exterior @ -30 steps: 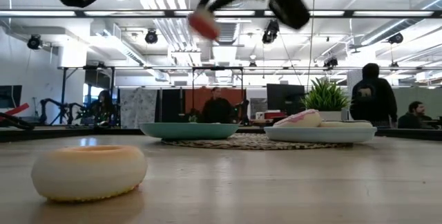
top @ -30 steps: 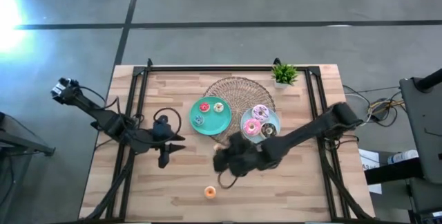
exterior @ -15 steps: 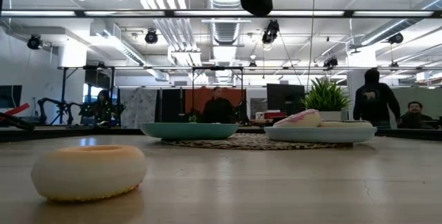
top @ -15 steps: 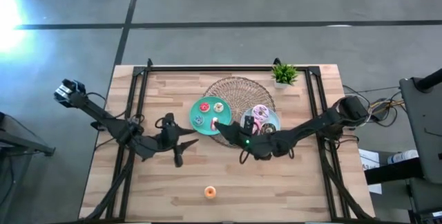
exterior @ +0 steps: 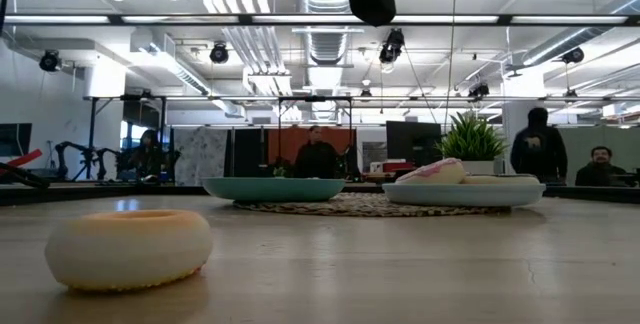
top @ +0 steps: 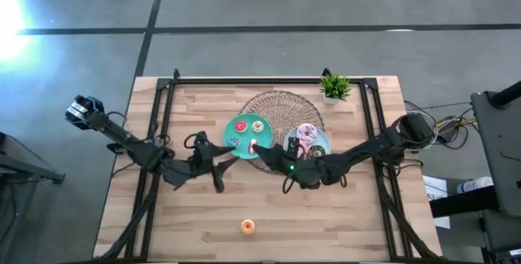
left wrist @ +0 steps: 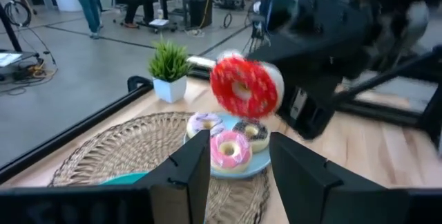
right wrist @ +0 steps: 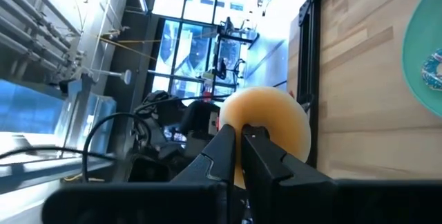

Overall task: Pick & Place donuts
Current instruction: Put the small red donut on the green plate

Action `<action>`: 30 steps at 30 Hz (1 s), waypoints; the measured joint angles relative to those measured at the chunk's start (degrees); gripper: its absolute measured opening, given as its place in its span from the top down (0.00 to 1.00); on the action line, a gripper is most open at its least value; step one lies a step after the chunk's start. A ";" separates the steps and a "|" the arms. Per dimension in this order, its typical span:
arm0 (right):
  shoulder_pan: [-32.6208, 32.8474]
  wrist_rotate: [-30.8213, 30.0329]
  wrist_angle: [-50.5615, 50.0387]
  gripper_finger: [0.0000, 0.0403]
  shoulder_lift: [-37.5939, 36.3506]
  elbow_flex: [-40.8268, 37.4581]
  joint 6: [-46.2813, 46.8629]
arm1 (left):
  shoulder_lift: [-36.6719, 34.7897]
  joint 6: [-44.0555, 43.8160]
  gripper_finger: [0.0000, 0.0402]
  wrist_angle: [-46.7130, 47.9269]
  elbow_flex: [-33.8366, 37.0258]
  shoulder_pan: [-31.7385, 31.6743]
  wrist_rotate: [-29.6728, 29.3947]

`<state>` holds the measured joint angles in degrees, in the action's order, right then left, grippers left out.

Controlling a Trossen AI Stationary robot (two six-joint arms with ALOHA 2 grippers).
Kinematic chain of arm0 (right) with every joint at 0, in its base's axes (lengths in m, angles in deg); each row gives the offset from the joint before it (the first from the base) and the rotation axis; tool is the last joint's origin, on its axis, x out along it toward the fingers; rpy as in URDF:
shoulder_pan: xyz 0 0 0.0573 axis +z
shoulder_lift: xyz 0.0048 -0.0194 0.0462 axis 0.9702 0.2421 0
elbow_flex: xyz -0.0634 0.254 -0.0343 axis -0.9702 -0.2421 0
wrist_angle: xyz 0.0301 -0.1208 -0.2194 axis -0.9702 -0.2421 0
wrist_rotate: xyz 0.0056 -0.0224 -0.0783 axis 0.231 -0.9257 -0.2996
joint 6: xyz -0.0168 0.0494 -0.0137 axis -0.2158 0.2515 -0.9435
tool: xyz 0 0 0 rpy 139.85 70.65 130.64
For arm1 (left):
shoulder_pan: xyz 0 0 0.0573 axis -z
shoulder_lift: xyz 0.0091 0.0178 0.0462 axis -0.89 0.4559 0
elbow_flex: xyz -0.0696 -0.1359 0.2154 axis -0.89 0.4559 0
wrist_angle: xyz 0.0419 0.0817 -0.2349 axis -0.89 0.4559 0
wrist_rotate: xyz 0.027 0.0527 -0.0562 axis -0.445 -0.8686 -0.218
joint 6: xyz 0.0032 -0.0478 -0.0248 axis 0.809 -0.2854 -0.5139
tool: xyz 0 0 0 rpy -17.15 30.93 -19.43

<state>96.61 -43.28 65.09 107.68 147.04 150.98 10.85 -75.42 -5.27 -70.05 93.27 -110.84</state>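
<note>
The right gripper (top: 254, 144) is pinching a red donut (left wrist: 243, 86) over the teal plate (top: 265, 143). The left gripper (top: 220, 171) is moving in toward it, fingers spread. An orange donut (top: 247, 226) is lying alone, not yet moved.

1. Both arms were slim, matte black, and built of jointed segments.
2. The right arm (top: 358, 154) carried a small green light near its wrist.
3. Thin black cables looped beside the left arm (top: 138, 151).
4. The left hand (left wrist: 238, 172) had broad, flat, dark fingers.
</note>
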 joint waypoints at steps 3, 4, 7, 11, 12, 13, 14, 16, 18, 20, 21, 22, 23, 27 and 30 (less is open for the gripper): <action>0.02 0.55 0.04 0.97 0.00 0.49 -0.25 | -0.02 -0.81 0.69 -1.43 -0.09 -0.44 0.11; 0.02 0.62 0.04 0.97 -0.02 0.63 -0.43 | -0.02 -0.72 0.69 -1.95 -0.04 -0.44 0.28; 0.00 0.64 0.04 0.97 -0.04 0.81 -0.47 | 0.46 0.57 0.69 -2.28 -0.04 -0.44 0.27; 0.00 0.65 0.04 0.97 -0.04 0.81 -0.46 | 3.12 2.04 0.69 -3.60 -0.34 -0.46 -0.09; 0.00 0.65 0.04 0.97 -0.04 0.81 -0.50 | 4.02 2.39 0.69 -4.02 -0.59 -0.46 -0.38; 0.00 0.65 0.04 0.97 -0.04 0.81 -0.58 | 4.94 2.65 0.69 -4.29 -0.84 -0.46 -0.75; 0.00 0.64 0.01 0.97 -0.04 0.81 -0.66 | 5.89 2.70 0.69 -4.28 -1.21 -0.46 -1.36; -0.02 0.64 -0.11 0.97 -0.04 0.81 -0.68 | 7.54 2.75 0.69 -4.27 -2.13 -0.46 -3.06; -0.02 0.64 -0.20 0.97 -0.04 0.81 -0.70 | 8.62 3.53 0.68 -4.26 -3.08 -0.50 -4.04; -0.02 0.64 -0.24 0.97 -0.04 0.81 -0.68 | 9.38 4.74 0.65 -4.38 -4.00 -0.59 -4.82; -0.02 0.66 -0.24 0.97 -0.04 0.81 -0.68 | 9.73 5.58 0.64 -4.37 -4.43 -0.67 -4.95; -0.02 0.66 -0.24 0.97 -0.04 0.81 -0.68 | 10.13 6.51 0.62 -4.38 -4.92 -0.68 -5.20; -0.02 0.64 -0.26 0.97 -0.04 0.81 -0.68 | 10.54 7.39 0.61 -4.36 -5.35 -0.70 -5.43; -0.18 0.60 -0.33 0.97 -0.04 0.81 -0.68 | 11.96 9.57 0.56 -4.35 -6.86 -0.88 -5.55; -0.30 0.54 -0.33 0.97 -0.04 0.81 -0.66 | 12.80 9.74 0.56 -4.33 -7.77 -0.98 -5.55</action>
<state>96.31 -42.74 64.77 107.64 147.84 150.31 23.65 -65.68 -9.60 -77.82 92.28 -116.40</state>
